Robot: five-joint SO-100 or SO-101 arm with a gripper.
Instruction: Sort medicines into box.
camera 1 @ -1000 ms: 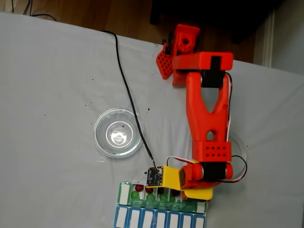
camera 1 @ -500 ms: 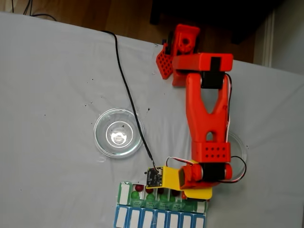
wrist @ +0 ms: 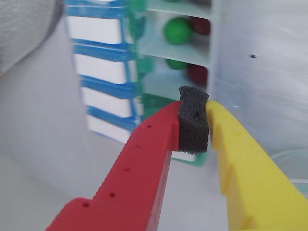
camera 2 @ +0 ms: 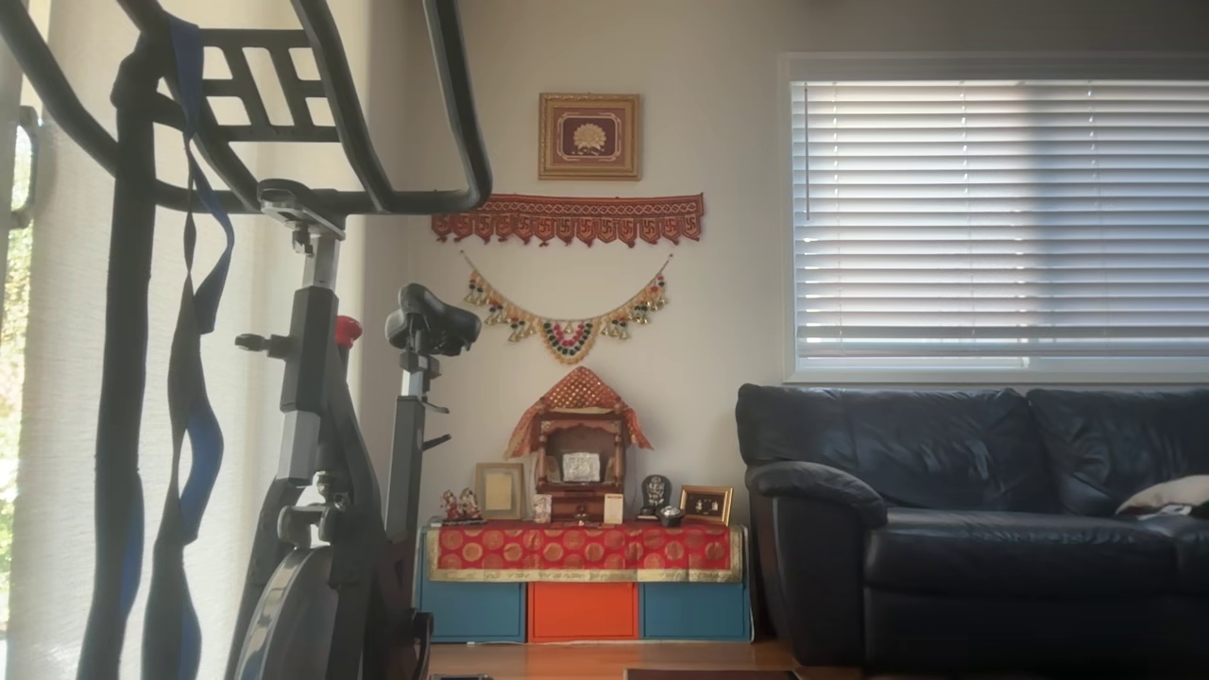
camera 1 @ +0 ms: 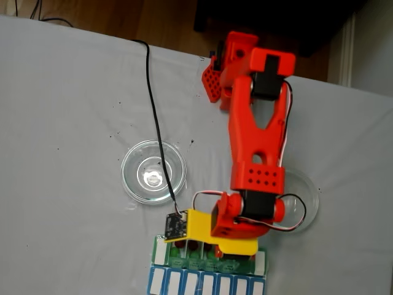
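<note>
Wrist view has the gripper [wrist: 193, 126] with its red and yellow fingers pressed together on a dark foam pad [wrist: 193, 124], no ball between them, poised above the box [wrist: 178, 48]. Glossy green and dark red medicines [wrist: 178, 30] sit in its open white compartments. From the fixed view the box [camera 1: 161, 249] lies at the table's [camera 1: 61, 123] near edge, long axis running left to right, touching the blue-and-white organiser [camera 1: 202, 284] below it. Two glass dishes [camera 1: 153, 171] flank the arm, well apart, with bare cloth around them.
</note>
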